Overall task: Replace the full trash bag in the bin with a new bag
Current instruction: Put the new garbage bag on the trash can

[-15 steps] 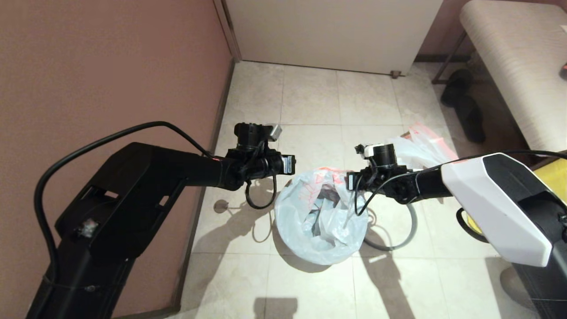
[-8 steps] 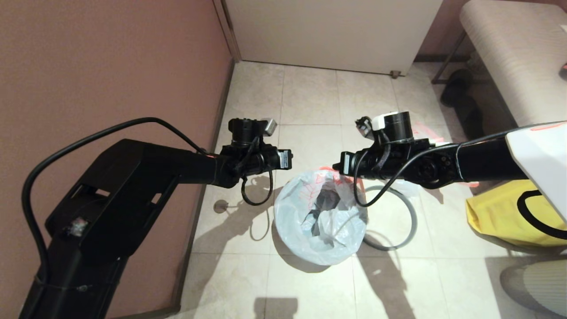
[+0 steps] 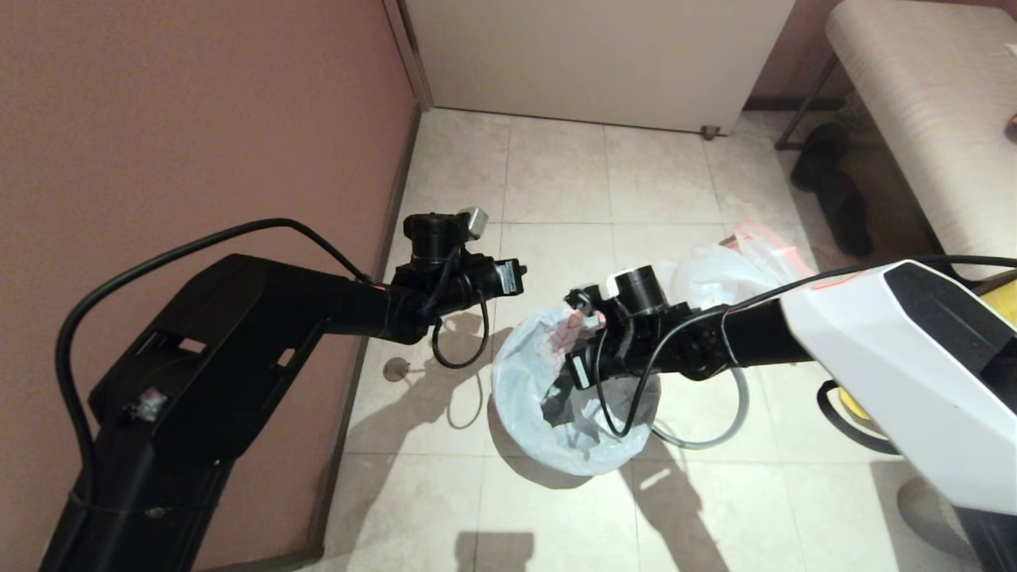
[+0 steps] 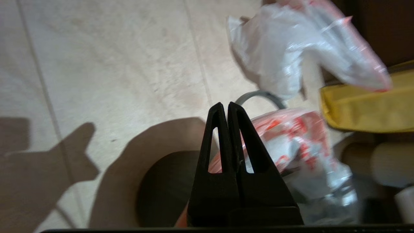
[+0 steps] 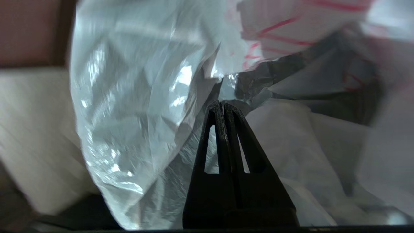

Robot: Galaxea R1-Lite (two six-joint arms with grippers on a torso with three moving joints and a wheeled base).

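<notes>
Beige square-tiled floor (image 3: 556, 183) bounded by a dusty-pink wall (image 3: 199, 119) at left and a white door panel (image 3: 596, 56) at the far end. Pair of black slippers (image 3: 830, 187) beside a cream striped upholstered bench (image 3: 929, 103). Yellow bag (image 4: 365, 106) at right.

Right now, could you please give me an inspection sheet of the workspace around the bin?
Surface: pale tiled floor, arm shadows across it.
Job's things: bin lined with a white bag holding scraps; a second white bag lies on the floor behind it; grey ring lies on the floor beside the bin.
Clutter: yellow bag to the right; dark shoes by the bench.
Grippers: left pincer shut, empty, over the floor left of the bin; right pincer shut, empty, aimed into the bag's mouth.
Cables: black loops hang from both wrists; one dangles over the bag.
Surroundings: brown wall left, white door ahead, bench right.
</notes>
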